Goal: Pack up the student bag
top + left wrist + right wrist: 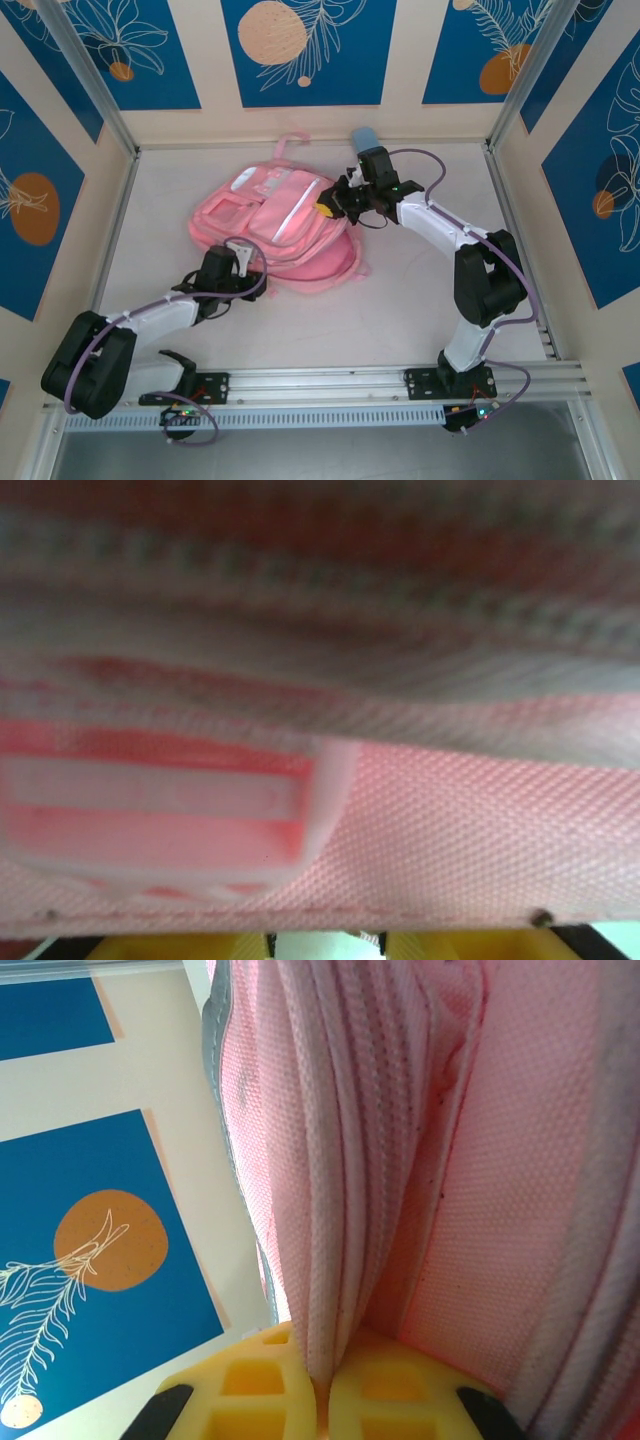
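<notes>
Large soft pink fabric backpack (270, 225) lies flat mid-table, a bit toward 11 o'clock from centre, front pockets up, on the pale grey table (400, 300).

Right gripper (335, 203) is at the bag's 2 o'clock edge. In the right wrist view its yellow pads (250, 1390) are pressed together on a ribbed pink fold of the bag, probably the seam by the opening.

Left gripper (237, 262) is at the bag's 7 o'clock edge, touching the fabric. Left wrist view is blurry: woven pink cloth and a pale pink plastic strap buckle (160, 810) sit right over the yellow fingertips (180, 948), and a narrow gap shows between them. Cannot tell whether cloth is actually caught there.

Small light-blue soft item (365, 136) sits at the bag's 1 o'clock, just behind the right gripper; likely something to be packed.

Step guess: getting both holds set to open the bag. Packing itself looks not started.

Risks:
- left jaws catch the buckle or strap instead of the lip, so the pull drags the whole bag rather than opening it
- the right grip is a thin fold and could slip out under tension
- soft fabric sags, so the mouth collapses
- the right arm swings back and knocks the blue item toward the 12 o'clock wall
</notes>
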Available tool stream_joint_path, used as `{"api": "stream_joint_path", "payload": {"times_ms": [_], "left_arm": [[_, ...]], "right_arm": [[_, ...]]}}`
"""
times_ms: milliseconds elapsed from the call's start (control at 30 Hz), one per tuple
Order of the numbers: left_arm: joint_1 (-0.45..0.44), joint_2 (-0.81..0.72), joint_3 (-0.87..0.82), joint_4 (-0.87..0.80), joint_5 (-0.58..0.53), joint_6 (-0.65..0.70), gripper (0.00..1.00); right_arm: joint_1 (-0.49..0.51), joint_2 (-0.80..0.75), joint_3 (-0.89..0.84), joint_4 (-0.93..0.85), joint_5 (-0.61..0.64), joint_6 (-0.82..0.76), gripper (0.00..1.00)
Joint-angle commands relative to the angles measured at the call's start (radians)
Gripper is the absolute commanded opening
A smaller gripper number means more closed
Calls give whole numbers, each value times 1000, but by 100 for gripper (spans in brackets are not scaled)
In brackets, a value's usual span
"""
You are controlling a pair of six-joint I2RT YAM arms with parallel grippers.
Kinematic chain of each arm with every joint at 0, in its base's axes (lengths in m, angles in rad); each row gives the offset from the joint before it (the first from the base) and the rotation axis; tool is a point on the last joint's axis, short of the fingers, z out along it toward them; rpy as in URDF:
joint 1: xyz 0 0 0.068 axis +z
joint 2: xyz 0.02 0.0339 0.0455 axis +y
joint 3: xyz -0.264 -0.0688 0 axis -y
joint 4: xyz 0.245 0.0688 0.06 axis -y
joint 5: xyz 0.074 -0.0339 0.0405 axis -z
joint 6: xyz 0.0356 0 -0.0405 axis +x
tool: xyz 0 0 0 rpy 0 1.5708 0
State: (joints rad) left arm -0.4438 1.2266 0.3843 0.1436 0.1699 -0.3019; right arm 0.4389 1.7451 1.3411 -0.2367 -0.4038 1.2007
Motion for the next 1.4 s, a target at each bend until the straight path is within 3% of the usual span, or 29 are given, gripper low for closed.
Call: {"api": "stream_joint_path", "payload": {"times_ms": [0,367,967,1367], "left_arm": [[-10,-21,-12,83,17,35,25],[-19,-101,-18,9,14,29,0],[-124,-207,-10,-24,127,-19,0],[-299,-136,84,63,77,-67,0]], "right_arm": [[-22,-30,51,89,-16,13,0],[-26,-32,31,88,-3,14,0],[-2,-7,34,96,38,31,0],[70,18,14,100,89,56,0]]}}
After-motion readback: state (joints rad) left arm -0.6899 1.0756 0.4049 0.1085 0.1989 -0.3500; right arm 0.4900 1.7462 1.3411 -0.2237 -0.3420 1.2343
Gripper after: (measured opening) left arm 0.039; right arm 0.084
